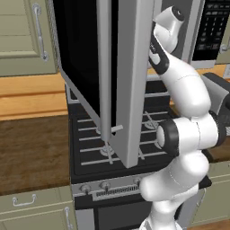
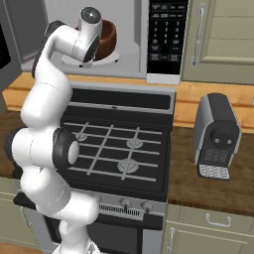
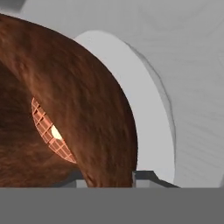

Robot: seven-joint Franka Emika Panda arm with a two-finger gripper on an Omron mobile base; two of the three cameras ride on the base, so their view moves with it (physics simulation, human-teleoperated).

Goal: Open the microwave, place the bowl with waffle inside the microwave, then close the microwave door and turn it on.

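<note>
- Microwave (image 2: 99, 39): cavity is open; a pale round turntable (image 3: 148, 109) is seen lying inside, directly beneath and beyond the jaws.
- Microwave door (image 1: 101, 76): swung wide open, standing out over the stove (image 2: 119, 149), well behind and to the side of the jaws.
- Bowl (image 3: 74, 109): pressed close against the jaws, resting on or just above the turntable; which of the two cannot be told.
- Waffle (image 3: 50, 133): lying inside the bowl, just ahead of the fingertips.
- Gripper (image 2: 101, 47): reached into the cavity; the jaws are judged closed on the bowl's rim, one fingertip (image 3: 148, 177) being seen outside the wall.
- Coming move, as judged: the bowl is to be released straight down, then the hand drawn back out toward the door.
- Keypad (image 2: 167, 34): beside the cavity, untouched.
</note>
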